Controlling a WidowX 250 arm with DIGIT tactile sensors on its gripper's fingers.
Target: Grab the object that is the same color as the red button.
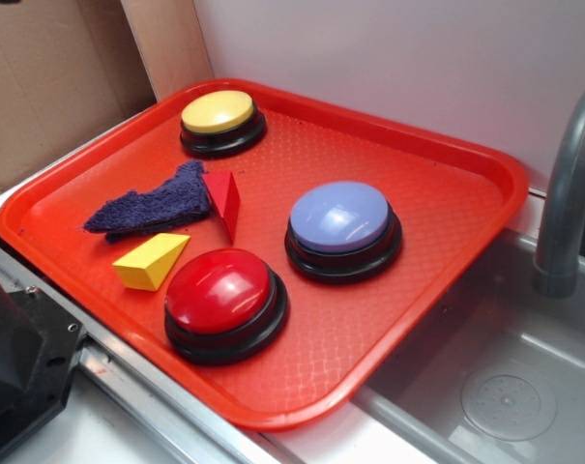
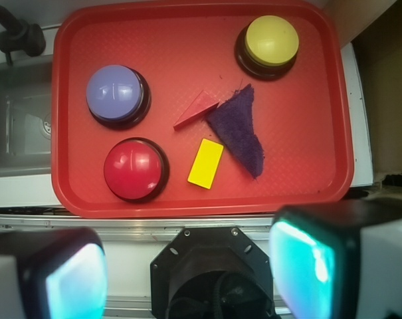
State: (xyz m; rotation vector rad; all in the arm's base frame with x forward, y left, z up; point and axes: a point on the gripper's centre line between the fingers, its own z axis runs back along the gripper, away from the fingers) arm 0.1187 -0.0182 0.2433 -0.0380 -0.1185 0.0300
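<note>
Hovering high above the near edge of the red tray [image 2: 74, 193], the pincer [image 2: 187, 279] is seen with its two pads spread wide and nothing between them, so the approach step is judged not yet begun. The red button [image 2: 134, 169] is found by the tray's near edge. The red wedge block [image 2: 196, 110] lies near the tray's middle, touching the dark blue cloth [image 2: 240, 129], just beyond the yellow wedge [image 2: 206, 163]. A descent over the red wedge is needed next, avoiding the cloth.

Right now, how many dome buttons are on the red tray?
3. The yellow button is at the tray's far corner, the lavender-blue button near the sink side, and the red button at the front edge. None looks hidden.
</note>
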